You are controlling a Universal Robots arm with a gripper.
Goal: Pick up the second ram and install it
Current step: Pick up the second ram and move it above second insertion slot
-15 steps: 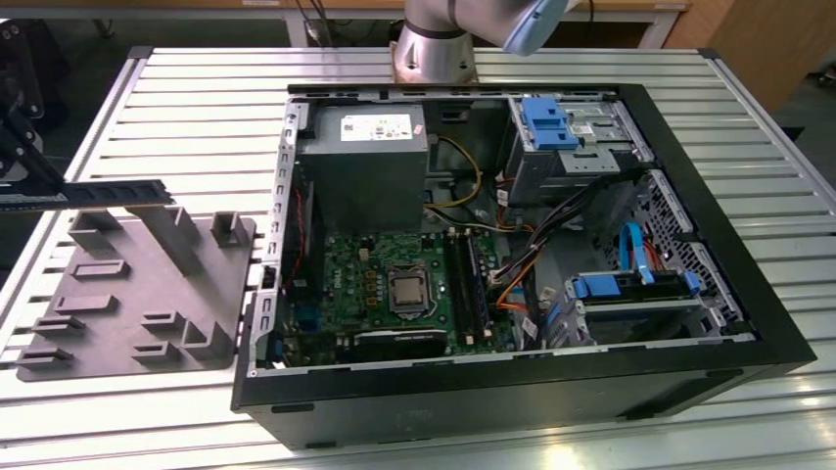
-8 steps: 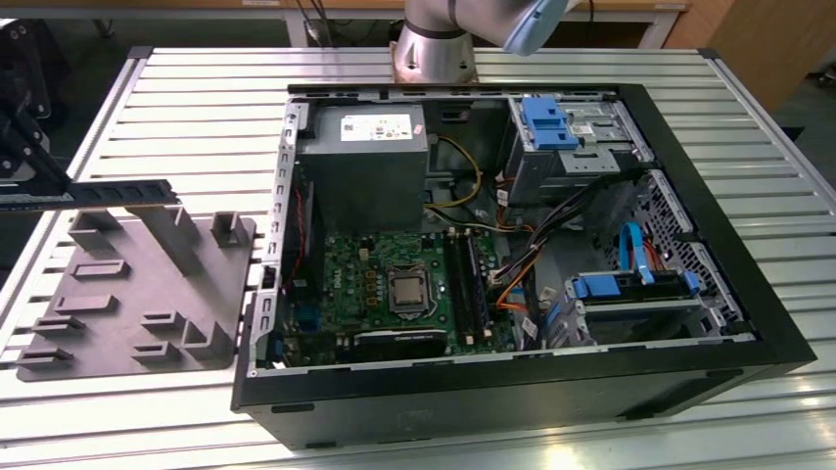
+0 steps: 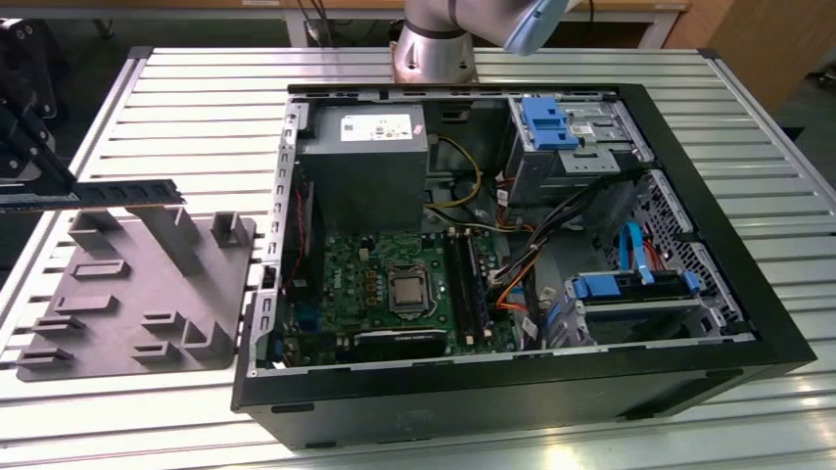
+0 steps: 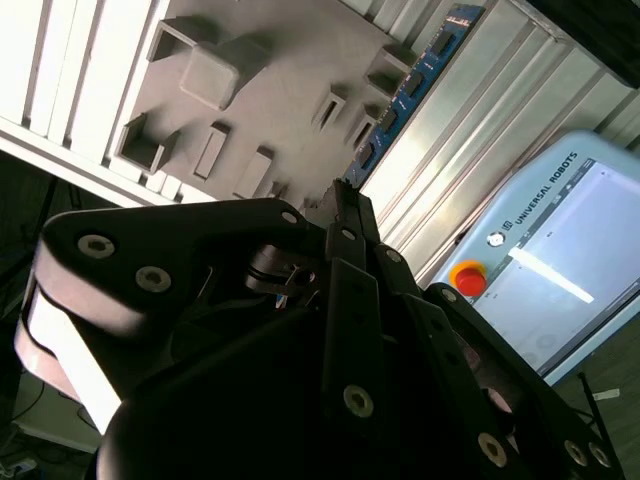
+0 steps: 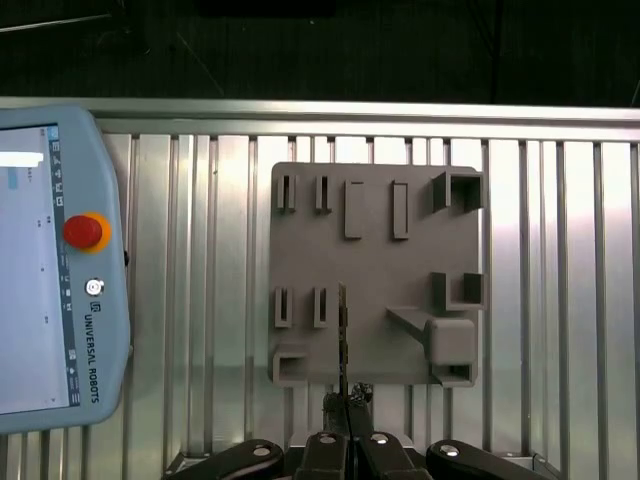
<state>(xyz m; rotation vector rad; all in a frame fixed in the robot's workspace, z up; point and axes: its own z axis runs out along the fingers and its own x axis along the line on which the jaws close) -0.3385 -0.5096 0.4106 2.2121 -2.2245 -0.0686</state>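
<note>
The pincer [image 5: 345, 402] is closed tight near the middle of the second ram [image 4: 412, 84], and the blue stick juts out on both sides of its tips. In the first wrist view the stick shows edge-on as a thin dark line over the grey holder plate [image 5: 380, 300]. In the exterior view it hangs level above that plate's posts, at the exterior view's left, well apart from the open computer case [image 3: 523, 397] and the black memory slots [image 3: 465, 279] on its green motherboard [image 3: 359, 274]. A teach pendant [image 5: 50, 270] lies on the slatted table [image 3: 183, 88] beside the plate
</note>
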